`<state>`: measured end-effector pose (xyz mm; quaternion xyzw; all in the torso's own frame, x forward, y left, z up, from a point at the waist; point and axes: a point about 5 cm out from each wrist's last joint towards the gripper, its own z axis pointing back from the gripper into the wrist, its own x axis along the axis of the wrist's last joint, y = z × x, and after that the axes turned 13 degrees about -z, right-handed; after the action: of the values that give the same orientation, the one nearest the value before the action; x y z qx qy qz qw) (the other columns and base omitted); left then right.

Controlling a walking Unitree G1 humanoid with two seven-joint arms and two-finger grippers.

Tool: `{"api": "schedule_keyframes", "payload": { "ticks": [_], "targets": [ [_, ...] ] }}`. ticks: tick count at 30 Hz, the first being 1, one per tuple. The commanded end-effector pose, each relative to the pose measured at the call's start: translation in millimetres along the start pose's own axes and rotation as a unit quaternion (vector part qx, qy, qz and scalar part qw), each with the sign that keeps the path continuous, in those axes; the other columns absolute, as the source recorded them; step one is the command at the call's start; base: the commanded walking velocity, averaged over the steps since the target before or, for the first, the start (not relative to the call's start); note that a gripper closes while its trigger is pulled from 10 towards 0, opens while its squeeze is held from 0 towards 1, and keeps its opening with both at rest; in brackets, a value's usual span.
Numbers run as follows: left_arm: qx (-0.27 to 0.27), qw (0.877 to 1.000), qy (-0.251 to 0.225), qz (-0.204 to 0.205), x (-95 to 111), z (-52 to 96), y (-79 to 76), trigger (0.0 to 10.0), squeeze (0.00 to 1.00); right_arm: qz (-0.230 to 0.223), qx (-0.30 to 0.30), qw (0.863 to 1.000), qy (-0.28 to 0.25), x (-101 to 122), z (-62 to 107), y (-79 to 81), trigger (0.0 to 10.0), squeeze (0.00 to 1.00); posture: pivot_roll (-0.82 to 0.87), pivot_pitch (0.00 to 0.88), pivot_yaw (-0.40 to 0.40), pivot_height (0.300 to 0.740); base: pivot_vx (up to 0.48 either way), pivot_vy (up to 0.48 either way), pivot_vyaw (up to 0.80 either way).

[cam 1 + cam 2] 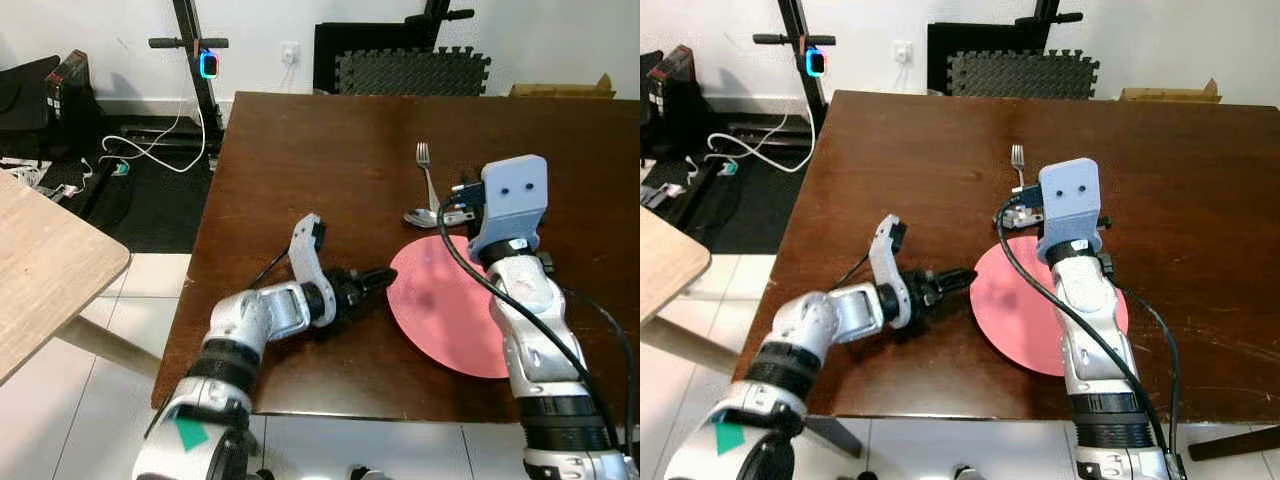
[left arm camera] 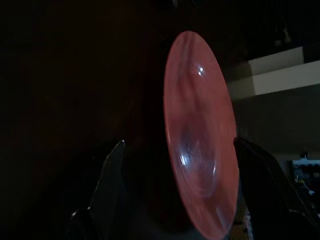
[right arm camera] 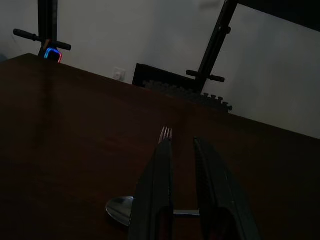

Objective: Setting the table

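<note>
A pink plate (image 1: 450,315) lies flat on the dark brown table (image 1: 300,150), near its front edge. My left gripper (image 1: 380,278) moves low above the table just left of the plate's rim, open, and in the left wrist view its two fingers (image 2: 107,185) stand wide apart with the plate (image 2: 200,135) beyond them. A spoon (image 1: 425,215) lies just behind the plate, and a fork (image 1: 427,172) lies beyond it. My right gripper (image 3: 182,145) hovers shut over the spoon's handle (image 3: 186,213), pointing at the fork (image 3: 165,134).
A light wooden table (image 1: 50,270) stands to the left across a strip of tiled floor. Behind are a black stand with a cyan light (image 1: 208,65), loose cables (image 1: 140,150), dark foam mats (image 1: 410,72) and a cardboard box (image 1: 560,90).
</note>
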<state>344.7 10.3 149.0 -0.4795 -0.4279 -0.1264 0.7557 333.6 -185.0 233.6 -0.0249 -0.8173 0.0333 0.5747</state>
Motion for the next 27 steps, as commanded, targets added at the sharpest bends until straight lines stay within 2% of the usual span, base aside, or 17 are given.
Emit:
{"api": "schedule_keyframes", "payload": {
  "ticks": [1, 12, 15, 16, 17, 18, 22, 27],
  "targets": [
    [-0.036, 0.999, 0.036, 0.019, -21.9, -24.9, -25.4, 10.0, 0.0, 0.001, 0.003, 1.0, 0.005, -0.8, 2.6, 1.9, 10.0, 0.0, -0.02, 0.183, 0.11, 0.74, 0.0, 0.0, 0.0],
    [-0.084, 0.994, 0.073, 0.003, -34.7, -46.4, -53.3, 10.0, 0.0, 0.002, -0.001, 1.0, -0.002, 3.6, 0.8, 3.7, 10.0, 0.0, -0.06, 0.19, 0.133, 0.74, 0.0, 0.0, 0.0],
    [-0.084, 0.993, 0.086, -0.004, -40.1, -49.1, -55.1, 10.0, 0.0, 0.003, -0.003, 1.0, -0.004, 5.2, 0.6, 2.9, 10.0, 0.0, -0.06, 0.191, 0.134, 0.74, 0.0, 0.0, 0.0],
    [-0.081, 0.993, 0.09, -0.002, -42.4, -49.6, -54.6, 3.1, 0.0, 0.003, -0.004, 1.0, -0.005, 5.8, 0.7, 2.2, 10.0, 0.0, -0.07, 0.192, 0.134, 0.74, 0.0, 0.0, 0.0],
    [-0.081, 0.993, 0.09, -0.002, -42.4, -49.6, -54.6, 3.1, 0.0, 0.003, -0.004, 1.0, -0.005, 5.8, 0.7, 2.2, 10.0, 0.0, -0.07, 0.192, 0.134, 0.74, 0.0, 0.0, 0.0],
    [-0.075, 0.992, 0.097, -0.003, -45.5, -49.6, -52.7, 0.0, 0.0, 0.004, -0.006, 1.0, -0.005, 6.3, 1.1, 1.2, 10.0, 0.0, -0.07, 0.194, 0.136, 0.74, 0.0, 0.0, 0.0],
    [-0.068, 0.992, 0.105, -0.009, -50.1, -47.7, -47.3, 0.0, 0.0, 0.005, -0.008, 1.0, -0.005, 6.8, 1.2, -0.4, 10.0, 0.0, -0.06, 0.195, 0.133, 0.74, 0.0, 0.0, 0.0],
    [-0.057, 0.994, 0.088, 0.008, -46.9, -40.5, -35.3, 0.0, 0.0, 0.004, -0.008, 1.0, -0.006, 7.1, 0.5, -0.3, 10.0, 0.0, -0.06, 0.196, 0.129, 0.74, 0.0, 0.0, 0.0]
  ]
}}
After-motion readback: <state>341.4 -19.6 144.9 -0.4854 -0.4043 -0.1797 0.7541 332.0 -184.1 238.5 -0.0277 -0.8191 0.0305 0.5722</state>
